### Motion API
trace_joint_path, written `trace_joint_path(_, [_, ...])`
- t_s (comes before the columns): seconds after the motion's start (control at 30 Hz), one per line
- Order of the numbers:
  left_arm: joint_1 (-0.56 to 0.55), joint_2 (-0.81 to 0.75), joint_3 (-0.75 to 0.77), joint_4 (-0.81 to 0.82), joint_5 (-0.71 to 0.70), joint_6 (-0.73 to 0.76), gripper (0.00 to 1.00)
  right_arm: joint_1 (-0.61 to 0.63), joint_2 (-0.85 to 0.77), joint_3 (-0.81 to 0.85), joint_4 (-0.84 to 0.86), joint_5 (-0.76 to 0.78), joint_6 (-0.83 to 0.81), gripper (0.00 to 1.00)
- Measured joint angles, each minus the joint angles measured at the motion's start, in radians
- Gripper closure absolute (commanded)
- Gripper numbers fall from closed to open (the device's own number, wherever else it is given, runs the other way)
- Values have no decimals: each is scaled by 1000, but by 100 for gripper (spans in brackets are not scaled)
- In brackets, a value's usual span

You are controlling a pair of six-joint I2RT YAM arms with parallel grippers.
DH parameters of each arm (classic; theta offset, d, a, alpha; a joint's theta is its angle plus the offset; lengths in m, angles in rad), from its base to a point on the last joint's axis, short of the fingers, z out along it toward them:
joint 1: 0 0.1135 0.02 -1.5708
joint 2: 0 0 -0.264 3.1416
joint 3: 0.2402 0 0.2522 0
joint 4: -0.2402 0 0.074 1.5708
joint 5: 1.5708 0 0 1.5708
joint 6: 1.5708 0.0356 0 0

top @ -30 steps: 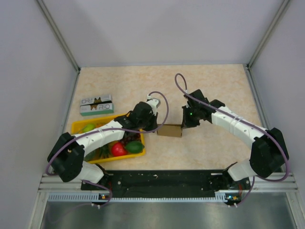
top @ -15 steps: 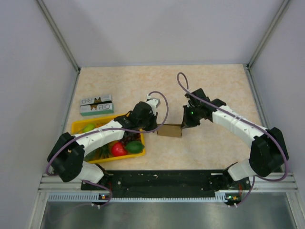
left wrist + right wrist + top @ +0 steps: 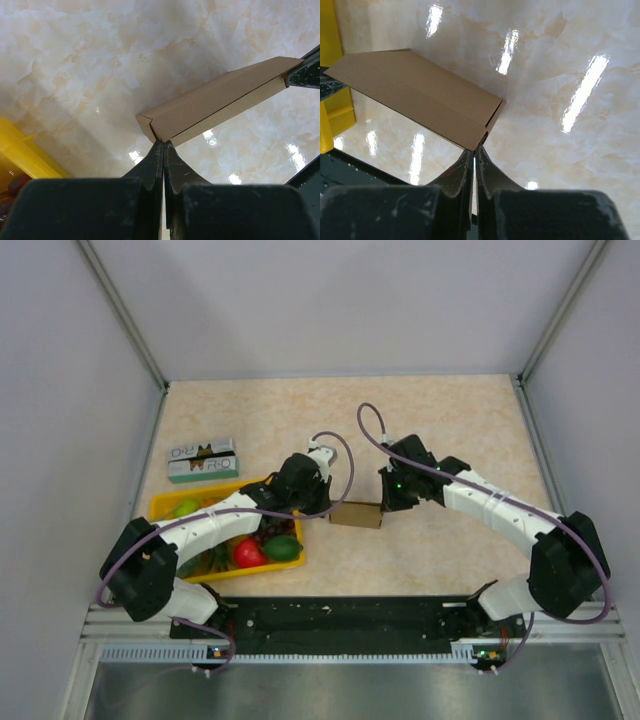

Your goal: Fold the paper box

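Top external view: on the table (image 3: 450, 430), just right of the yellow tray (image 3: 158, 507), the paper box (image 3: 357, 514) is seen partly opened between both arms. Its left end is pinched by the clenched left gripper (image 3: 163, 146) and its right corner by the clenched right gripper (image 3: 474, 150). The step is judged mid-fold. Next, matched inward pushes are called for, so the sleeve is opened rather than crushed.

Place: we see a robot lab cell | panel walls (image 3: 330, 300) at 9, 12, 3 o'clock | mounting rail (image 3: 350, 618) at 6 o'clock
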State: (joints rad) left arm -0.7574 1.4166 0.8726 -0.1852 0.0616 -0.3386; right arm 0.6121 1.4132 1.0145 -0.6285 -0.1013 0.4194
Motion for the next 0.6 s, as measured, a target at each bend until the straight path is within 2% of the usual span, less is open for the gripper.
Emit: trace_joint_path(0.6, [-5,-1,-11,21,-18,-3,100,27,-61,-72,89,38,-79,100])
